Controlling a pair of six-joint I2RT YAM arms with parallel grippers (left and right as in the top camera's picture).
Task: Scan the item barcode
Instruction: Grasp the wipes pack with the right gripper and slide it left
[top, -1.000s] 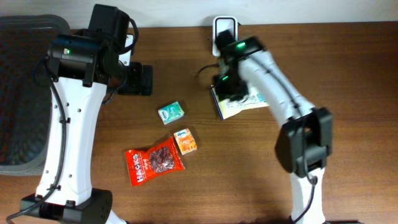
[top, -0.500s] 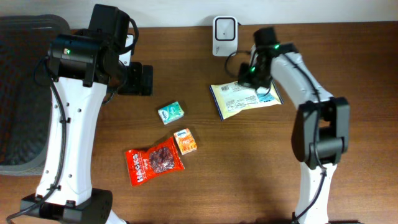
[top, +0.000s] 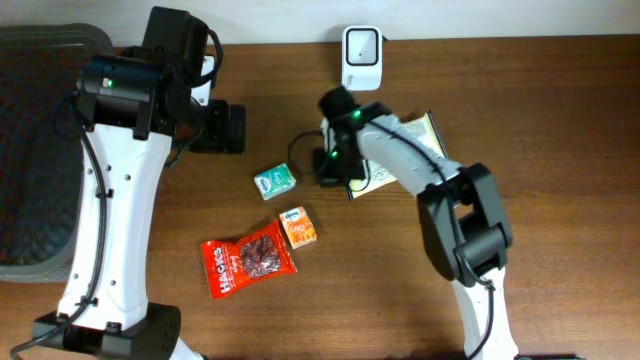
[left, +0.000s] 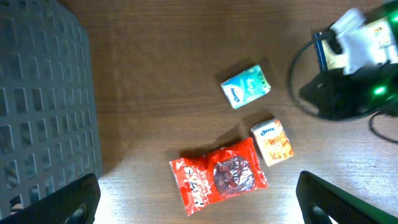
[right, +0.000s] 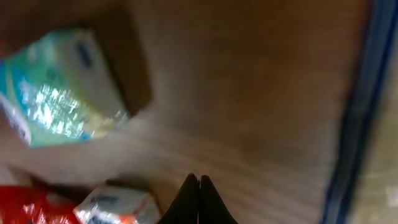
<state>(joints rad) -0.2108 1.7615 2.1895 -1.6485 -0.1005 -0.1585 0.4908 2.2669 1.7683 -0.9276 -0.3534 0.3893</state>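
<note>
Pinching on nothing, my right gripper (right: 198, 186) hung low with its jaws pressed flat together over bare table (top: 560, 250). I held no item. Just beside the tips, on my right, ran the blue-bordered edge of the yellow pouch (right: 373, 143), and I took that to be the thing to scan. From overhead, the pouch (top: 425, 130) lay partly under my own forearm. Its long axis ran from near my tips mostly to the right, slanting only slightly toward the back of the table, where the scanner (top: 360, 45) stood. On the opposite side sat the teal packet (top: 274, 181), near but not touching, with the orange box (top: 298, 227) and red bag (top: 248, 260) farther forward. My left gripper (left: 198, 202) hovered spread wide, well apart near the basket (top: 30, 150). I judged the right arm much the nearer, and that its jaws would first have to part and shift sideways onto the pouch's edge.
</note>
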